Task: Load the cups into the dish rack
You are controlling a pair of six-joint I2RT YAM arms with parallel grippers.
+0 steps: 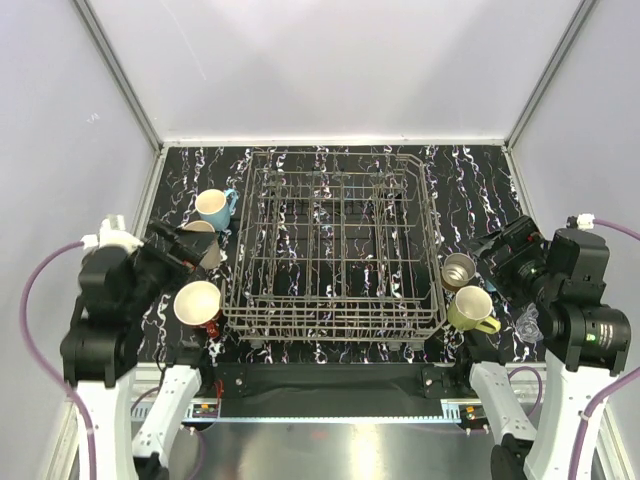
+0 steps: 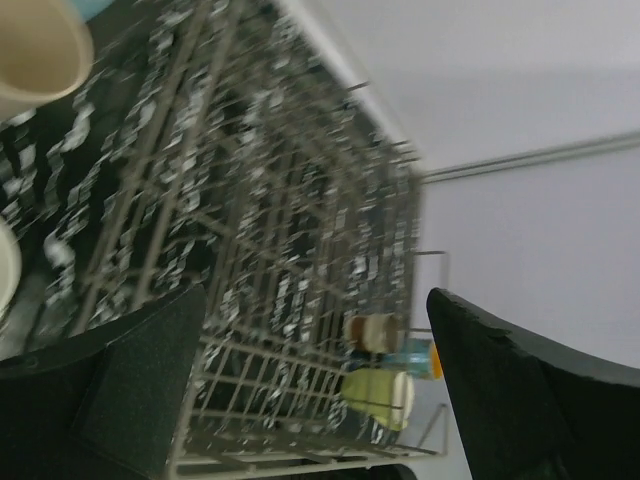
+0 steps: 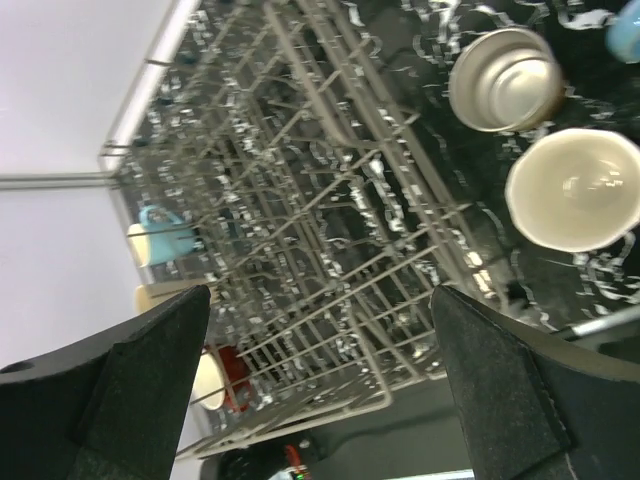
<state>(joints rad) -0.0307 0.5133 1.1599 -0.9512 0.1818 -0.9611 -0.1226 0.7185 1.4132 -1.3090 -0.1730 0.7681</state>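
- centrally, the large grey metal wire dish rack (image 1: pixel 335 322) sat on the black marbled tabletop (image 1: pixel 470 180).
- left of it, on the tabletop, were the light blue handled mug (image 1: pixel 213 208), the cream mug (image 1: pixel 200 228) and the red mug (image 1: pixel 198 305).
- right of it stood the steel tumbler (image 1: pixel 459 270), the yellow-green mug (image 1: pixel 472 308) and the small clear glass (image 1: pixel 527 322).
- the left gripper (image 2: pixel 315 390) hung by the cream mug, spread wide, holding nothing.
- the right gripper (image 3: pixel 320 380) hung near the tumbler, equally wide, gripping nothing.

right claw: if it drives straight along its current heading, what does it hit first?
Most likely the dish rack: its wire side fills the view ahead of the right claw. The steel tumbler and yellow-green mug sit off that line. Depth is unclear.
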